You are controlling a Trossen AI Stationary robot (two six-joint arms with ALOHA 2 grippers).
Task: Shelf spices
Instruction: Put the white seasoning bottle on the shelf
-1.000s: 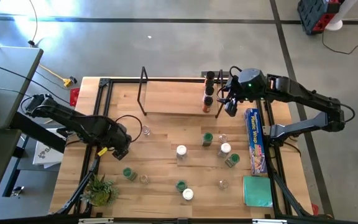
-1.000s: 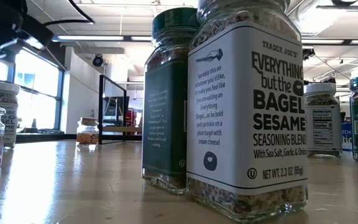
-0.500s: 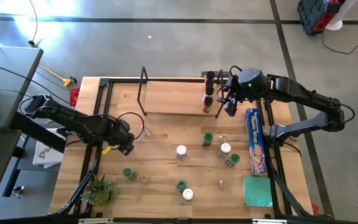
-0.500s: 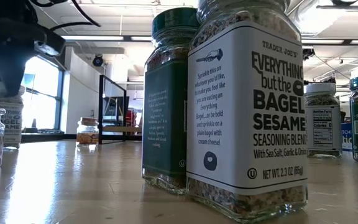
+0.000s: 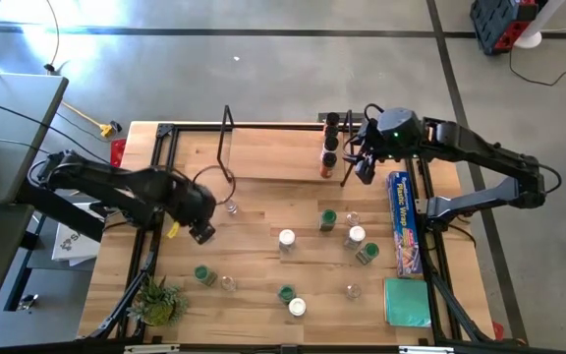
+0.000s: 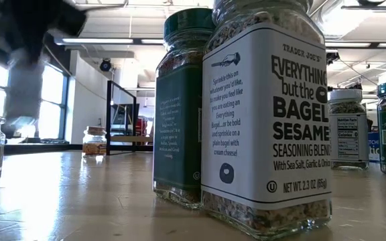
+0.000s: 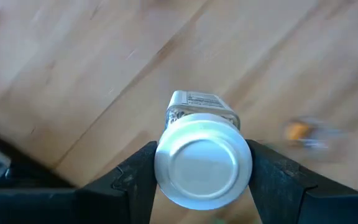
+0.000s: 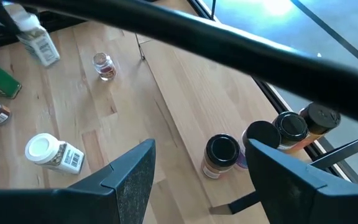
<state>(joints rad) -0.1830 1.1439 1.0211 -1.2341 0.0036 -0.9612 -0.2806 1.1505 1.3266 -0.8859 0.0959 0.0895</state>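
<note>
A white-lidded spice jar [image 7: 204, 165] hangs above the table's left part with my left gripper [image 5: 201, 231] shut on it. It appears blurred in the low view [image 6: 22, 94] and far off in the right wrist view [image 8: 37, 37]. The shelf [image 5: 273, 157], a pale board with black wire ends, stands at the far middle, and four jars [image 5: 330, 147] stand on its right end. My right gripper [image 8: 201, 186] hovers open by that end [image 5: 365, 167], holding nothing. Several other jars stand loose on the table, among them a white-lidded one [image 5: 287, 238] and a green-lidded one [image 5: 328, 218]. My left gripper pinches the jar at its top, one finger on each side of the white lid [image 7: 160, 168]. The fingers come from above, pointing steeply down. The jar hangs below them, lifted clear of the table and a little tilted.
A long blue plastic-wrap box [image 5: 404, 224] and a green pad [image 5: 407, 302] lie along the right edge. A small green plant [image 5: 158, 300] sits at the near left corner. Two tall jars [image 6: 267, 114] stand close before the low camera. No jar lies on its side.
My left gripper has taken hold of the white-lidded jar that stood at the table's left and has lifted it clear of the wood. It has drifted a little toward the table's right with the jar, which is now tilted.
</note>
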